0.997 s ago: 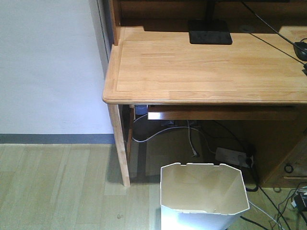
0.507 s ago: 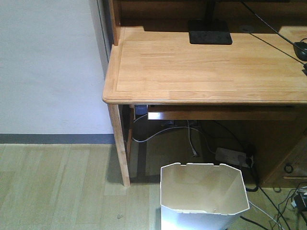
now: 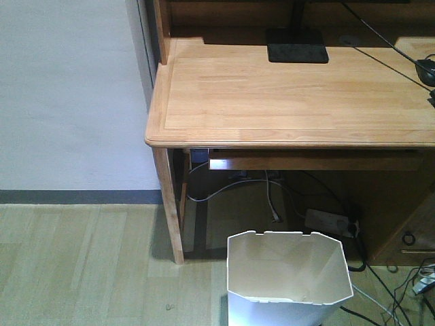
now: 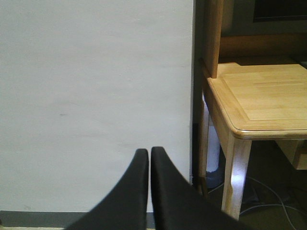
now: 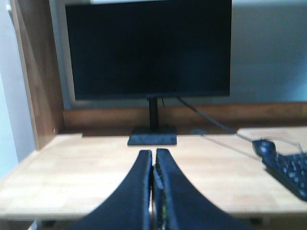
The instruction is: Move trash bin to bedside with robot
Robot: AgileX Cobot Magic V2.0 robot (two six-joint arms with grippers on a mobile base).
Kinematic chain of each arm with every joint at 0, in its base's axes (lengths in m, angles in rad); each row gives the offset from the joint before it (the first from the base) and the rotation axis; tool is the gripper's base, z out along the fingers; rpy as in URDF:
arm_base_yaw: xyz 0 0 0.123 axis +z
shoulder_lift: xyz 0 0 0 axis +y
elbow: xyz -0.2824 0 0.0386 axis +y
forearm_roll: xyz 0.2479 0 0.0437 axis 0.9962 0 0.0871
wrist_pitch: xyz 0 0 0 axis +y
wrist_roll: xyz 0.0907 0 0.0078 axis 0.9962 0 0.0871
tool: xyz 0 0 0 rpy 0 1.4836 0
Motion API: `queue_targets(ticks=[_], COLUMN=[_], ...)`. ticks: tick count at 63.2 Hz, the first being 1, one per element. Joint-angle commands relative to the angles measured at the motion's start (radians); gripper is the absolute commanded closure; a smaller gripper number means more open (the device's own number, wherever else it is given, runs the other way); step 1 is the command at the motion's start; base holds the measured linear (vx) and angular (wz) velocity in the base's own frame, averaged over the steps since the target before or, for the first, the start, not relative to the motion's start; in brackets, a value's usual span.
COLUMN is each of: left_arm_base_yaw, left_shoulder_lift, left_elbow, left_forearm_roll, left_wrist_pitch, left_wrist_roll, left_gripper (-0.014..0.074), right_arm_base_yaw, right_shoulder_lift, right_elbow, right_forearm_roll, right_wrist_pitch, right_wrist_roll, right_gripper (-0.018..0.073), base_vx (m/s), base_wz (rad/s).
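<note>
The trash bin (image 3: pixel 289 272) stands upright and empty on the floor (image 3: pixel 81 265) before the desk (image 3: pixel 272 95), below both grippers and outside their views; thin plastic, probably light, stiff, slick; best pinched at the rim wall; left gripper (image 4: pixel 149 151) and right gripper (image 5: pixel 153 153) each pressed together, empty.

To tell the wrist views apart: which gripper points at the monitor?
The right gripper: the monitor stands straight ahead of it. The left gripper faces a white wall beside the desk.

I'm looking at a home study: wooden desk (image 3: pixel 292 95) upper right, monitor (image 5: pixel 148 48) on it, power strip (image 3: pixel 331 221) beneath, trash bin (image 3: pixel 285 266) on plank floor (image 3: pixel 81 265).
</note>
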Motion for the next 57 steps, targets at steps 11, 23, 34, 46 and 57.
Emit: queue_targets(ticks=[11,23,34,46,57], left_arm_base_yaw=[0.001,0.001,0.001,0.001,0.001], left_shoulder_lift=[-0.014,-0.014,-0.014,-0.014,-0.014], left_elbow=[0.019,0.019,0.019,0.019,0.019], left_forearm_roll=[-0.004,-0.004,-0.004,-0.004,-0.004], left_wrist_pitch=[-0.071,-0.071,-0.071,-0.071,-0.071], left_wrist_roll=[0.000,0.000,0.000,0.000,0.000], left_gripper=[0.0603,0.0603,0.0603,0.0603,0.0603], right_arm_base_yaw=[-0.004,-0.004,-0.004,-0.005,-0.005], right_shoulder_lift=[0.252,0.382,0.442,0.451,0.451], right_elbow=[-0.255,-0.315,-0.315,-0.315,-0.315], right_forearm_roll=[0.001,0.003,0.004,-0.001,-0.026], right_wrist_pitch=[0.033,0.046,0.041,0.036,0.038], right_wrist_roll=[-0.005,-0.005,-0.003,-0.007,-0.007], right_gripper=[0.0568,0.0568,0.0568,0.0530,0.0369], base_vx=[0.00,0.00,0.00,0.00,0.00], base_wz=[0.00,0.00,0.00,0.00,0.00])
